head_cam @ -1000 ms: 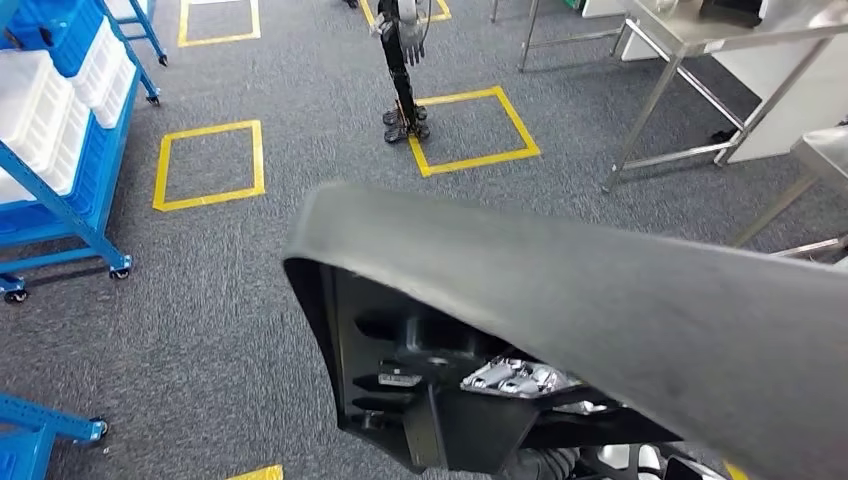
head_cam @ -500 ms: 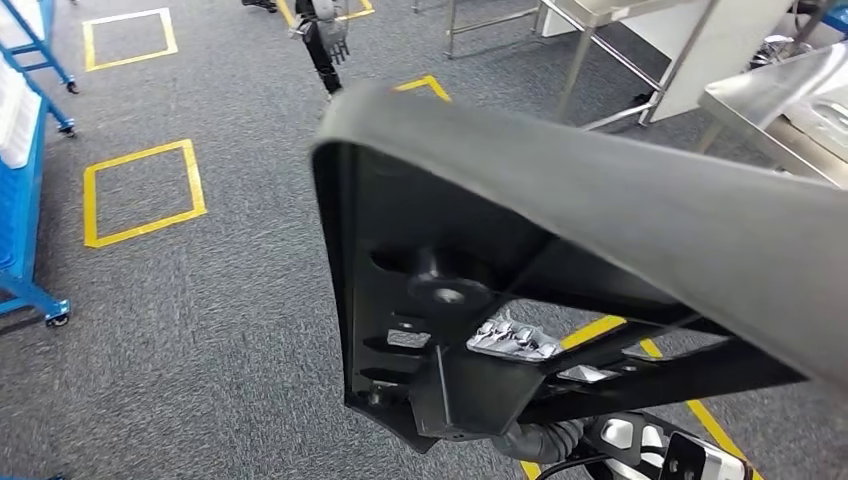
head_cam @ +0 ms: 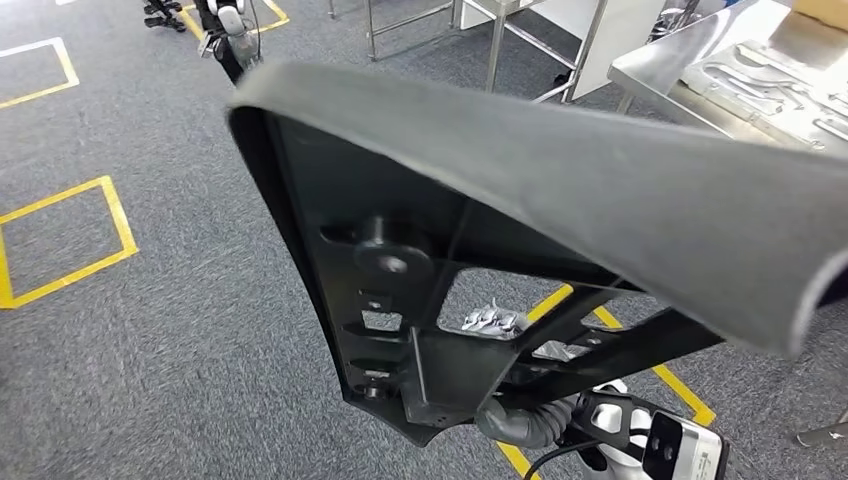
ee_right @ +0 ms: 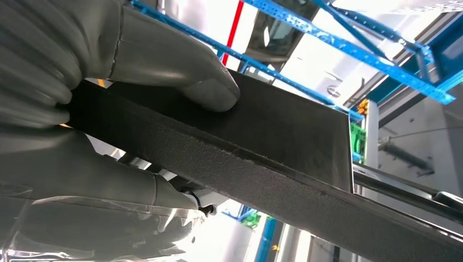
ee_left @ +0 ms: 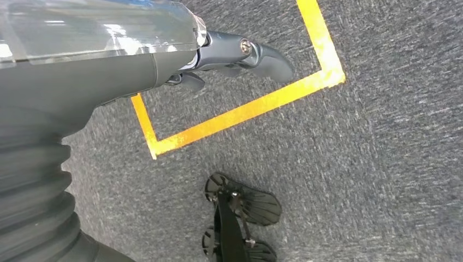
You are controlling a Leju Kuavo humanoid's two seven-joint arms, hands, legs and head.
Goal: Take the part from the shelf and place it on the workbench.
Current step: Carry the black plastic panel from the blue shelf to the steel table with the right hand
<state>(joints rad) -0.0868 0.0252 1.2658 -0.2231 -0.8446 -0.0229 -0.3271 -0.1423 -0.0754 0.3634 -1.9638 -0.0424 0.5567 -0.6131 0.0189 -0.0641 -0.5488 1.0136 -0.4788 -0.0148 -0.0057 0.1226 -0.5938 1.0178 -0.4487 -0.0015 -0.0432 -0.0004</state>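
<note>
Head view is mostly taken up by the big black moulded plastic part with a felt-like grey outer skin [head_cam: 560,190], held up off the grey carpet floor [head_cam: 150,330] with its ribbed inner side and round bosses facing the camera. You can just see the right hand [head_cam: 495,322] through an opening in the part, silvery fingers poking up from underneath. Right wrist view makes it clearer: the right hand [ee_right: 109,109] is clamped on the part [ee_right: 284,164], thick grey thumb [ee_right: 180,65] pressed on one face and the other fingers wrapped under the opposite face. Left hand [ee_left: 218,54] hangs over the carpet with nothing in it, dark fingers loosely curled, near a yellow tape outline [ee_left: 245,109]. Over at the upper right of the head view there's the shiny steel bench [head_cam: 690,70] with a few pale flat pieces lying on it; the part is well apart from it, up in the air. Yellow tape squares [head_cam: 70,240] mark the floor on the left.
</note>
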